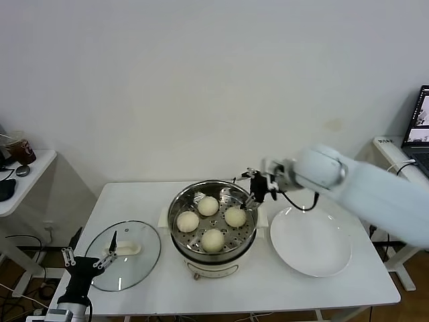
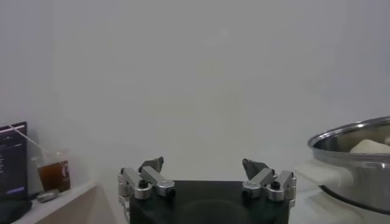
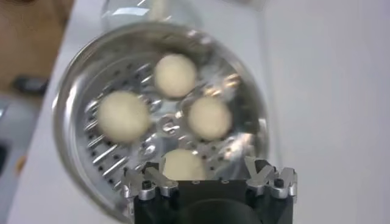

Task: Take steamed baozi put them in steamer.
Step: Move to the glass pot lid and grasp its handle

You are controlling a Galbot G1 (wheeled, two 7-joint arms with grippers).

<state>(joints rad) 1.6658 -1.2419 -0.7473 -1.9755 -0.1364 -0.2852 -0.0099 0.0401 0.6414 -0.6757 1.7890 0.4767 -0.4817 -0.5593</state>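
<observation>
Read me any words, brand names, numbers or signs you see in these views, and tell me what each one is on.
Nothing here is readable.
Laptop screen at the right edge of the head view: some content shows, too small to read.
Dark screen in the left wrist view: faint lines, too blurred to read.
Steamer, steamed baozi, plate, glass lid: no label shows.

Bright, even light – right wrist view blurry, steamer (image 3: 79, 91) glare.

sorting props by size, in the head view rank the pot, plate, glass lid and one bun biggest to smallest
1. pot, slightly widest
2. plate and glass lid, too alike to rank
3. bun, by far the smallest
</observation>
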